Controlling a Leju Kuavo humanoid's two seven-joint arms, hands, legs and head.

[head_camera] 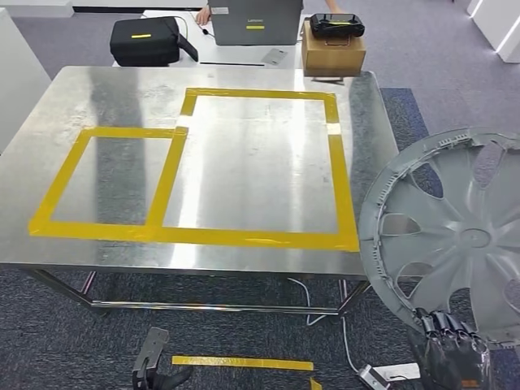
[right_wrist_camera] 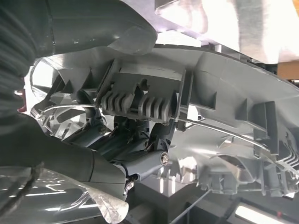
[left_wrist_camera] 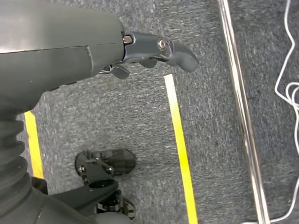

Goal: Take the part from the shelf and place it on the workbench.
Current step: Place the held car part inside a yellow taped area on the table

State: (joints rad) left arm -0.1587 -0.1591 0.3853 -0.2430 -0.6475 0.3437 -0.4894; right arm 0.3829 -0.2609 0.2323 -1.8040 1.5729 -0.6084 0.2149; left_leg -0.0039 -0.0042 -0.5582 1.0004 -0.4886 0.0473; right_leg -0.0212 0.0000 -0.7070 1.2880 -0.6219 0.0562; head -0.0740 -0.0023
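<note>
Head view: your right hand (head_camera: 451, 349) sits low at the right, off the bench's near right corner, dark fingers hooked over the lower rim of the part (head_camera: 453, 236). The part is a grey, spoked wheel cover, held roughly upright and tilted, its face toward the camera. It hangs in the air beyond the right edge of the bench (head_camera: 123, 97), not touching the surface. The right wrist view confirms the grasp: you see the fingers (right_wrist_camera: 141, 163) wrapped around the ribbed inner side of the wheel cover (right_wrist_camera: 218, 93), thumb on one side and fingers on the other.

Your left hand (head_camera: 153, 370) hangs low in front of the near edge of the bench, over the carpet. In the left wrist view its fingers (left_wrist_camera: 159, 49) are extended and apart, holding nothing.

Bench surface: bare steel, marked with yellow tape (head_camera: 245, 237) in two adjoining rectangles, a smaller one toward the left edge and a larger one toward the right.

Beyond the far edge you see a black case (head_camera: 144, 41), a grey laptop (head_camera: 254, 22) and a cardboard box (head_camera: 333, 49) with a black device (head_camera: 335, 24) on top. A person's hand (head_camera: 203, 15) shows beside the laptop. A yellow tape strip (head_camera: 242, 363) lies on the carpet below the near edge.
</note>
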